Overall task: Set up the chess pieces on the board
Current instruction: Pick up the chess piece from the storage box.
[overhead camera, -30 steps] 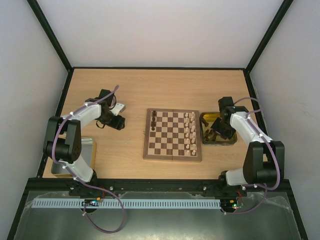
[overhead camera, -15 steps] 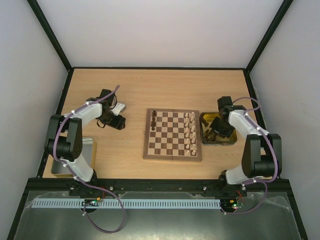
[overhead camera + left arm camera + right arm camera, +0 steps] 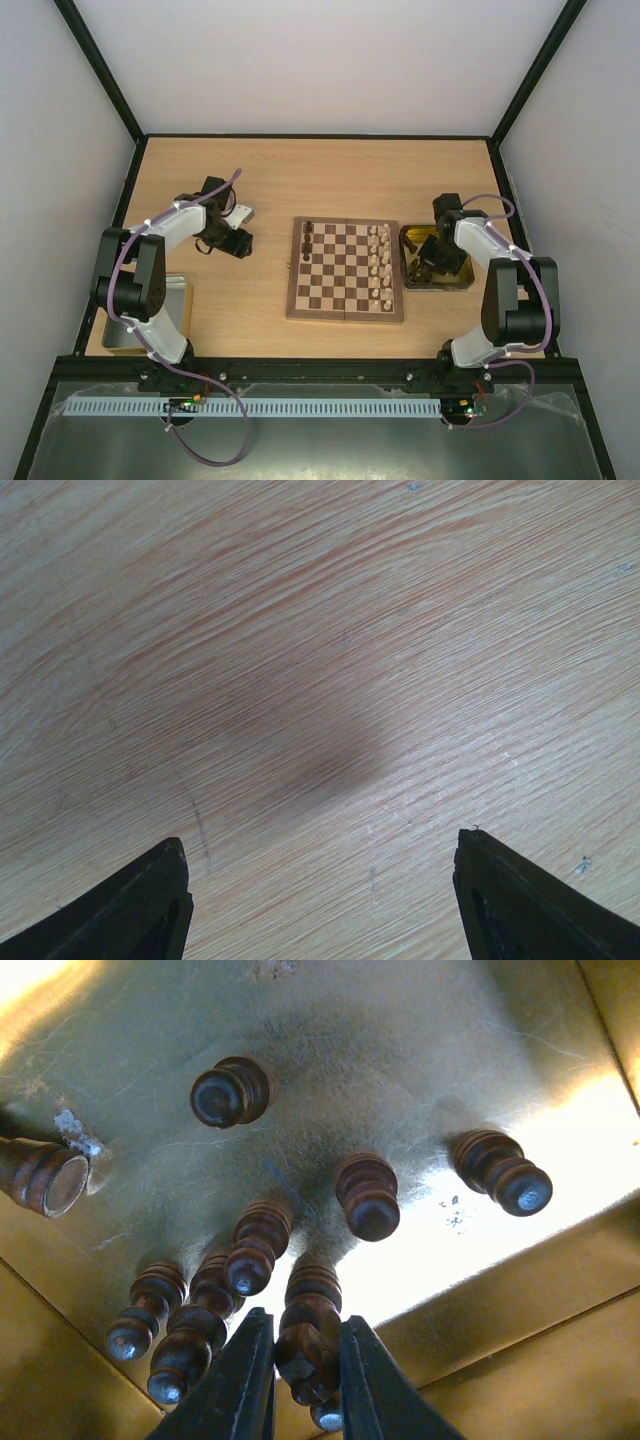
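The board (image 3: 346,317) lies in the middle of the table. Two rows of pale chess pieces (image 3: 380,262) stand along its right side, and a few dark ones (image 3: 308,238) at its far left corner. Several dark chess pieces (image 3: 368,1195) stand or lie in the shiny yellow tray (image 3: 440,287) right of the board. My right gripper (image 3: 306,1318) reaches down into that tray, its jaws closing around the top of one upright dark piece (image 3: 312,1350). My left gripper (image 3: 320,838) hangs open over bare table left of the board, holding nothing.
A grey metal tin (image 3: 176,300) sits at the near left edge beside the left arm's base. A small white bracket sits on the left gripper. Other dark pieces (image 3: 258,1248) crowd close to the one between the right gripper's jaws. Enclosure walls ring the table.
My right gripper's jaws have drawn in around the dark piece in the tray, and the right arm's elbow has shifted slightly. The left arm has not moved.
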